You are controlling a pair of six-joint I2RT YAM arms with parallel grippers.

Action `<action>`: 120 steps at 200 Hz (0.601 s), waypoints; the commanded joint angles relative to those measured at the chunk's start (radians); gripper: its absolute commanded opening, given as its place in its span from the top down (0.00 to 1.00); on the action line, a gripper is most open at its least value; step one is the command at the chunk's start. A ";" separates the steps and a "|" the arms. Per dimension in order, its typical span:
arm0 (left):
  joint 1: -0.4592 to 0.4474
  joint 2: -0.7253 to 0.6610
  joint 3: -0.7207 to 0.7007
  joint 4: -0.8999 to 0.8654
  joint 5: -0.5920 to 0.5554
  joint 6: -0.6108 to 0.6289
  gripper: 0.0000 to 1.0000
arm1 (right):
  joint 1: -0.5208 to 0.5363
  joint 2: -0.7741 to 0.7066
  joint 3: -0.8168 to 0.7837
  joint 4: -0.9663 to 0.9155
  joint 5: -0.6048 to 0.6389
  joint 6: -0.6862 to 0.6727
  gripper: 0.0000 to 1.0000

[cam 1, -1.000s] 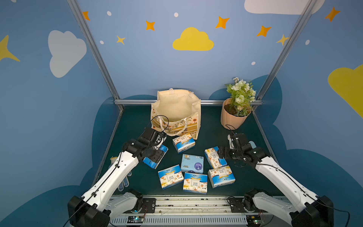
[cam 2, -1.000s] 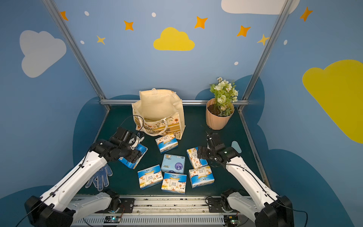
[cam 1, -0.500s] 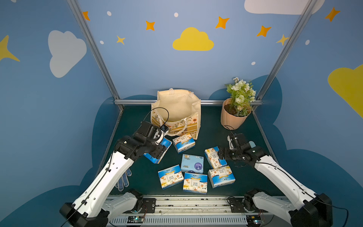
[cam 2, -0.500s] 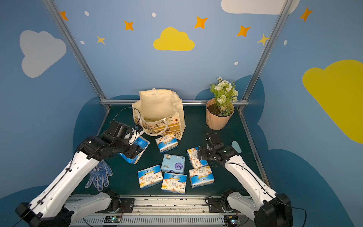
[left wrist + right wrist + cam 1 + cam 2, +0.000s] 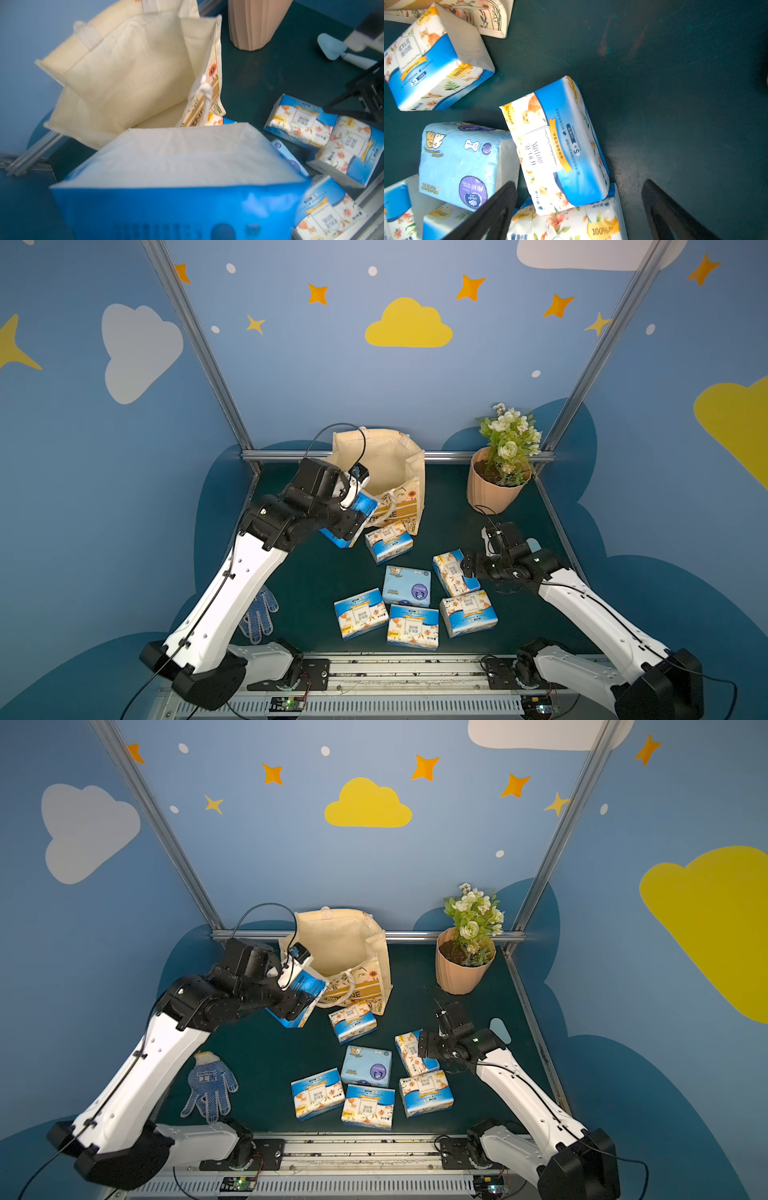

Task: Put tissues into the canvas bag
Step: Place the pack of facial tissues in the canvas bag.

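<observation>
1. Okay, nearest the front rail: three floral packs (image 5: 412, 626) sit in a row, with a glove (image 5: 210, 1085) lying off to the left. None of that has shifted in the last second.
2. Just behind them are the pale blue pack (image 5: 406, 585) and a tilted pack (image 5: 558, 145). The right gripper (image 5: 579, 185) hovers over the tilted one, fingers spread wide and holding nothing. That arm has barely budged.
3. Further back, a lone pack (image 5: 388, 541) rests against the foot of the canvas bag (image 5: 386, 464).
4. The real change is that the left gripper (image 5: 347, 524) has swung the held pack (image 5: 307, 986) up and in. A second ago it was low over the table; now it's tilted at the bag's near rim. The jaws are pinching it, though the pack hides the fingers in the wrist view.
5. At the back, the bag stands open and looks empty inside, with the flowerpot (image 5: 492, 493) beside it. My read is that the first drop is close, and six packs are still left on the table.
</observation>
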 commanded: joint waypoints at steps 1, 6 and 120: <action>-0.005 0.115 0.160 0.107 -0.032 0.015 0.21 | 0.001 -0.011 0.029 -0.019 -0.007 0.025 0.05; -0.002 0.145 0.199 0.120 -0.040 0.012 0.21 | 0.002 -0.013 0.028 -0.019 -0.007 0.028 0.05; 0.060 0.548 0.425 0.351 -0.143 -0.054 0.21 | 0.018 -0.132 -0.021 -0.024 -0.021 0.072 0.05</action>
